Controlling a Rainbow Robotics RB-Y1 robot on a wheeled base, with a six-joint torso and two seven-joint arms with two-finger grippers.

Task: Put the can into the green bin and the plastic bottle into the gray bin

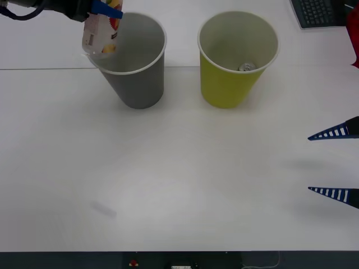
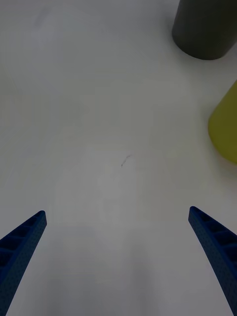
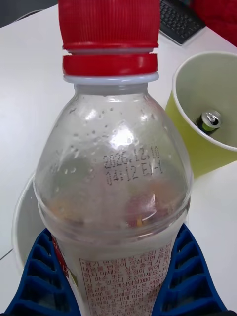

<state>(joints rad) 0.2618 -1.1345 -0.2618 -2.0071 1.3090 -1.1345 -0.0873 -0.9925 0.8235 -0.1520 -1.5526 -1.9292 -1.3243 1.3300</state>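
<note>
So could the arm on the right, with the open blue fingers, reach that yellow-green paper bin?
Probably yes. The right gripper hangs open beside the yellow-green tapered bin, with bare white table between them. The silvery can already lies inside it.

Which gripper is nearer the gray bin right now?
Left. The left gripper holds the plastic bottle right over the gray bin at its rim. The right gripper hangs open far off at the table's right edge, past the green bin.
</note>
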